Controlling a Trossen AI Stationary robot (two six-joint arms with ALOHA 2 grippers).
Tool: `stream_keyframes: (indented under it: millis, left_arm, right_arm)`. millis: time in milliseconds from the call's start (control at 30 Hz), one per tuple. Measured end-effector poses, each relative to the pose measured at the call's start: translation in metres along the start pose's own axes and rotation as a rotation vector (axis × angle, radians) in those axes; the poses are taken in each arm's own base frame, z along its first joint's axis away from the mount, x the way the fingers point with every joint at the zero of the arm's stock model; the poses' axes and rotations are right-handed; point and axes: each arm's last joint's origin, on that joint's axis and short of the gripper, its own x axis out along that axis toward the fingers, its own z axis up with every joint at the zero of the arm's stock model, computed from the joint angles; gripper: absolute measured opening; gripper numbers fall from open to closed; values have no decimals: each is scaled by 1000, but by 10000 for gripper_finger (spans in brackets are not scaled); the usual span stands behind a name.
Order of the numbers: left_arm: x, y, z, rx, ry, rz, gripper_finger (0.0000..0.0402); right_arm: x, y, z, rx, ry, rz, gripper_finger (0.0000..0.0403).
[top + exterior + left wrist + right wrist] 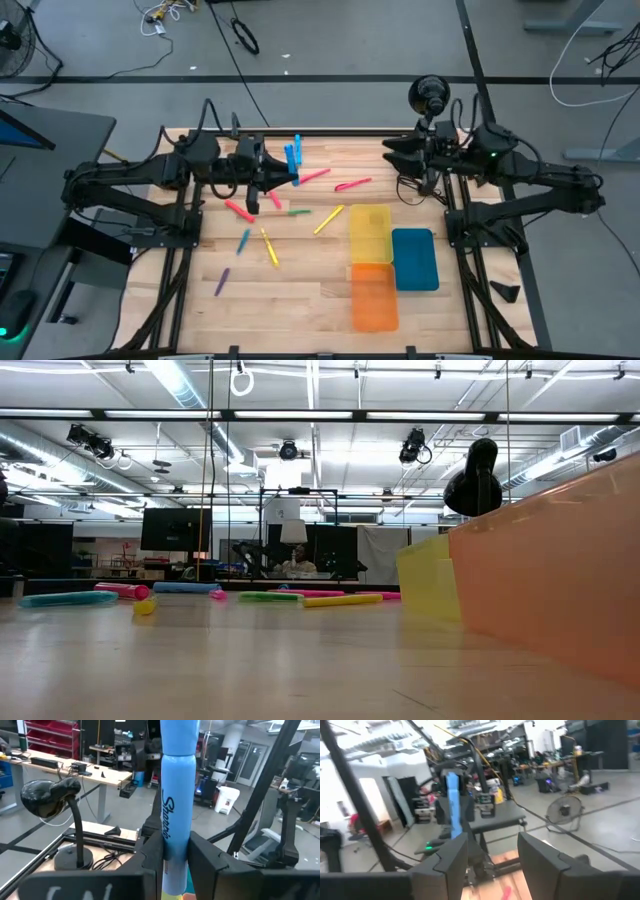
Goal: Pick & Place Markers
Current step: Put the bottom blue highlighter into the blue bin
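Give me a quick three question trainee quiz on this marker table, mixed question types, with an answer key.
1. True or false: the left end effector grips a light blue Sharpie marker.
2. Which flat rectangular plastic tray lies nearest the table's front edge? A) yellow tray B) orange tray C) blue tray
3. Fill in: the right end effector, near the table's back edge, is ____ and holds nothing.

Key: 1 true; 2 B; 3 open.

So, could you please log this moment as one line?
left end effector: shut on blue marker, lifted | right end effector: open, empty
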Motion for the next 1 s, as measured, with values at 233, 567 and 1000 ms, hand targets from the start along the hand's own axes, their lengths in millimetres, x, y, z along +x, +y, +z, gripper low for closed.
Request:
stream_keyframes:
  millis: [233, 567, 1000]
  left_arm:
    - [17, 0, -7, -4, -4, -22, 68]
    - [45, 2, -19, -18, -26, -53, 68]
    - [77, -1, 1, 35, 50, -77, 68]
  right_arm:
    - [14, 7, -1, 4, 37, -4, 176]
    - [36, 11, 6, -13, 100, -20, 176]
    - [80, 36, 7, -73, 147, 99, 176]
